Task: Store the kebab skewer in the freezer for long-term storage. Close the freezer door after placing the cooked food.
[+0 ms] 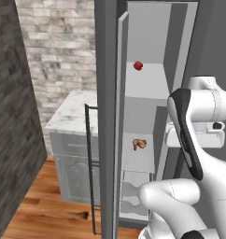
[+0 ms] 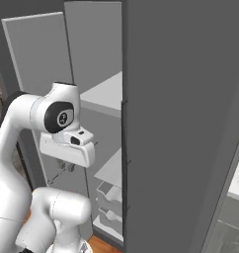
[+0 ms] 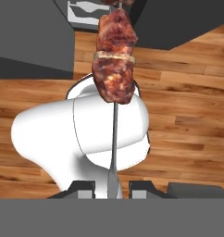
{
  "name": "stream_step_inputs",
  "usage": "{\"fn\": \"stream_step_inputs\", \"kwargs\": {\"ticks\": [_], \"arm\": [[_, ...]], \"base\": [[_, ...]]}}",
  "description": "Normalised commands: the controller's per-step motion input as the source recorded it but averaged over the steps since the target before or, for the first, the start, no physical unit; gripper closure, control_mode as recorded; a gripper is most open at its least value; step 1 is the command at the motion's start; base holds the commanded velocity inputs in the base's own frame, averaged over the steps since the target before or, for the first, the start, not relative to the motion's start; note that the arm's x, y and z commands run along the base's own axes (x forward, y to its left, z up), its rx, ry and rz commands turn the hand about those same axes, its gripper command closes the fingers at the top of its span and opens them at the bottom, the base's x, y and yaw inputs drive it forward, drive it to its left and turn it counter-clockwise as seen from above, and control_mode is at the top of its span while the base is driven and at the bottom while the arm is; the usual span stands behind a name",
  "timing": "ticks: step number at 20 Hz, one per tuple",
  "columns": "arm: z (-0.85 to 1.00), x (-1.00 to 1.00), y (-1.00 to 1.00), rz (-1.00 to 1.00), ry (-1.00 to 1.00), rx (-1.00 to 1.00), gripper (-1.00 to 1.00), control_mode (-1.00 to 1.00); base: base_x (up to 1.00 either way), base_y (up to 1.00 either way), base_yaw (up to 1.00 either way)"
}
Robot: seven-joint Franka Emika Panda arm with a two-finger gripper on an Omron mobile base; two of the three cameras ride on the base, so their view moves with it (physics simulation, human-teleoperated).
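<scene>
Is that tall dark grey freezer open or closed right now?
Open: the tall dark grey freezer door is swung out, showing white shelves with a round red food.

The freezer door (image 1: 108,116) stands open at frame centre; a red ball (image 1: 138,65) and brown lump (image 1: 139,144) occupy shelves.

The kebab skewer (image 3: 115,60) is a thin silver rod with dark red-brown meat chunks at its far end, its near end running down between the two fingertips. The freezer (image 1: 147,84) stands open, its white shelves showing. The freezer door (image 1: 107,140), dark grey with a thin black bar handle, is swung out edge-on at the cabinet's left side.
</scene>
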Motion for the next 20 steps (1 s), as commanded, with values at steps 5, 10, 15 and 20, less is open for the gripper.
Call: {"fn": "stream_step_inputs", "kwargs": {"ticks": [5,10,15,20], "arm": [[0.0,0.0,0.0,0.0,0.0,0.0,1.0,1.0],[0.0,0.0,0.0,0.0,0.0,0.0,1.0,1.0],[0.0,0.0,0.0,0.0,0.0,0.0,1.0,1.0],[0.0,0.0,0.0,0.0,0.0,0.0,1.0,1.0]], "base": [[0.17,0.38,0.0],[0.16,0.29,0.0],[0.04,0.06,0.0],[0.0,0.0,0.0]]}}
